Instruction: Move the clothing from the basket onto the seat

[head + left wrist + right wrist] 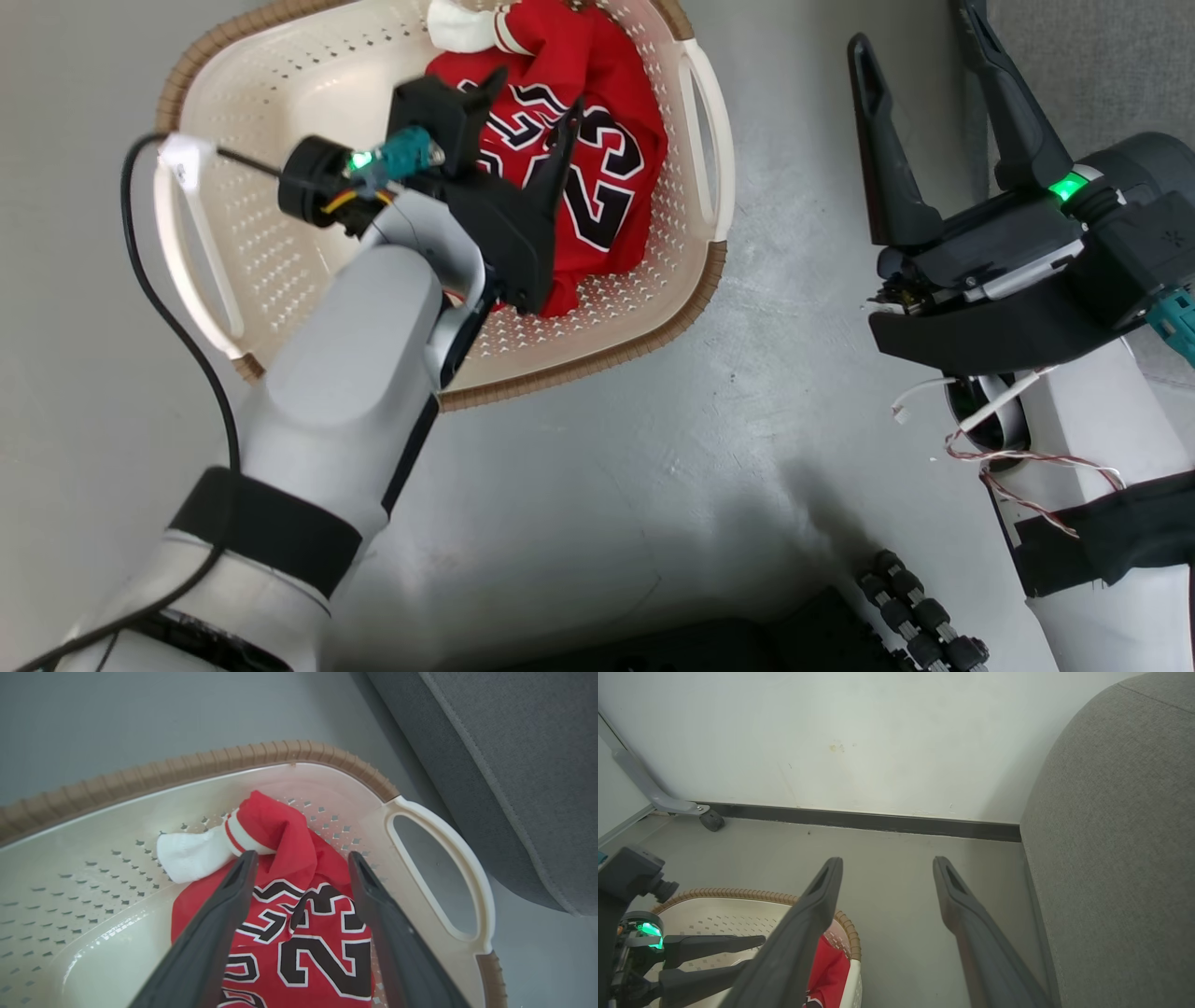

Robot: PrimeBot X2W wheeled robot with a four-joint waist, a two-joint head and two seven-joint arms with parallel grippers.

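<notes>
Seat (514, 765): grey upholstered, stitched seam, rounded edge; cut off by the frame in every view, so its full extent cannot be made out. Floor (653, 420): plain grey, carrying the basket; an open strip runs between the basket's right side and the seat front, and more bare floor lies toward the wall (878, 742) and its dark skirting (859, 822). Basket (280, 93): cream perforated plastic, brown woven-look rim, standing near the seat with its white handle (467, 877) on the seat side; far rim cut off at the top of the head view, near wall partly covered by the left forearm. Clothing (607, 84): bunched in the basket's seat-side half; red jersey (322, 952) numbered 23 on top, lettering partly hidden by the fingers; a white end with red stripes (196, 854) pokes out beyond it, the rest of that garment buried. Left tool (302, 856): fingers spread, empty, poised over the jersey inside the basket. Right tool (920, 37): fingers spread, empty, above the floor strip beside the seat. Castor leg (712, 820): by the skirting. Cable (140, 280), wires (1018, 467): loose along the forearms.
</notes>
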